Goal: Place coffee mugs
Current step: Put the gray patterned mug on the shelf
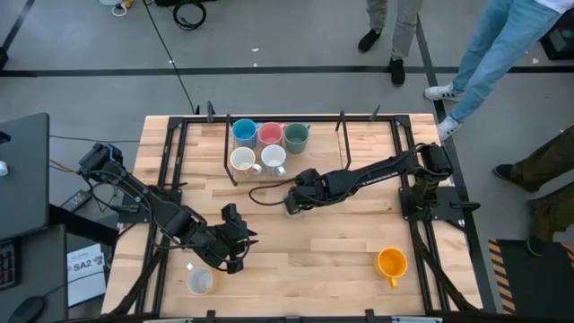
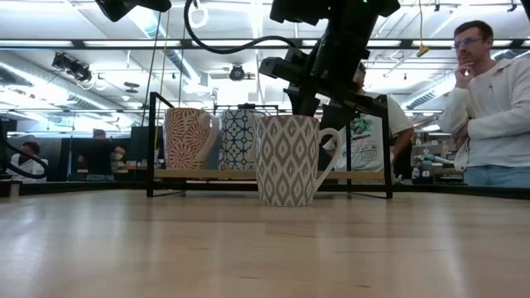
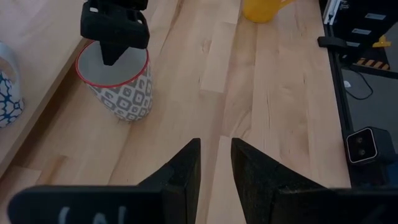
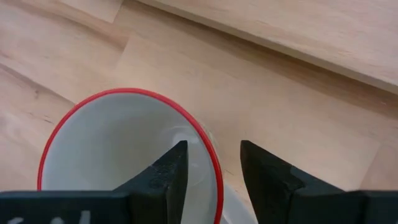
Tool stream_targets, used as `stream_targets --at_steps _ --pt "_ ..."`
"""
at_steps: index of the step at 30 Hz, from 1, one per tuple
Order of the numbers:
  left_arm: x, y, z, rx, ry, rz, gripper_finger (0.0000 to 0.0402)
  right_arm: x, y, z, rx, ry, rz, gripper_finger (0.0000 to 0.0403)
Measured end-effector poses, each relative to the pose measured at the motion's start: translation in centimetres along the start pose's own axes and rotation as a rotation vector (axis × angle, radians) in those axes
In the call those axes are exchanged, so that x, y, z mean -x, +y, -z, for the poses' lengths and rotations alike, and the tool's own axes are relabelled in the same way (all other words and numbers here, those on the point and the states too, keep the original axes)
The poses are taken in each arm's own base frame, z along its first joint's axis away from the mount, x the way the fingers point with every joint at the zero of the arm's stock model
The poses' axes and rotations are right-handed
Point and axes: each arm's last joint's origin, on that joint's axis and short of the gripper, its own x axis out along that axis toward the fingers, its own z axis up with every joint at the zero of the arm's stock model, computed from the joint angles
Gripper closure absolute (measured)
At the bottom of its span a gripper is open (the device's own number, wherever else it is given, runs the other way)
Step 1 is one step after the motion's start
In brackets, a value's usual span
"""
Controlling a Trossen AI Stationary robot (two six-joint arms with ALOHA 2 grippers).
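Straddling the red rim of the grey-patterned ceramic mug (image 4: 124,155) standing upright just before the rack (image 1: 215,135) of mugs, the right gripper (image 4: 211,168) shows parted jaws, apparently releasing it; left gripper (image 3: 214,165), slightly parted, idles nearby.

Overhead looks straight down, low looks level; both share the grey-patterned mug (image 1: 292,203).

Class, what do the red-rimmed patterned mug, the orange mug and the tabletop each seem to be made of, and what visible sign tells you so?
Red-rimmed patterned mug: probably glazed ceramic, given its smooth white inside and printed grey diamond pattern.
Orange mug: likely glazed ceramic too, with one even glossy colour, though it is too far off to be sure.
Tabletop: pale wood, apparently butcher-block, showing joined planks with grain and a matte finish.
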Motion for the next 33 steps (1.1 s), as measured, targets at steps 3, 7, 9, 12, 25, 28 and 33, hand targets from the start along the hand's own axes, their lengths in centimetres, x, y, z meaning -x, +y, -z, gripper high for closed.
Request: stream_targets --at_steps 3,7,9,12,25,28,33 --pt "0.0 0.0 0.0 0.002 0.000 0.000 0.0306 0.0 0.0 -0.1 0.000 -0.020 0.006 0.0250" --pt "0.0 0.0 0.0 0.002 0.000 0.000 0.0306 0.1 0.0 -0.1 0.027 -0.021 0.004 0.0251" --pt "0.0 0.0 0.0 0.001 0.000 0.000 0.0306 0.4 0.0 -0.2 0.039 -0.019 -0.006 0.0251" --pt "0.0 0.0 0.0 0.001 0.001 0.000 0.0306 1.5 -0.1 -0.5 0.065 -0.030 -0.033 0.0251" --pt "0.0 0.0 0.0 0.000 0.001 0.000 0.0306 11.9 -2.2 -0.9 0.473 -0.144 -0.220 0.0251" --pt "0.0 0.0 0.0 0.000 0.001 0.000 0.0306 14.3 -3.4 0.1 0.572 -0.180 -0.208 0.0251" --pt "0.0 0.0 0.0 0.000 0.001 0.000 0.0306 17.7 -5.6 2.4 0.714 -0.225 -0.156 0.0251"
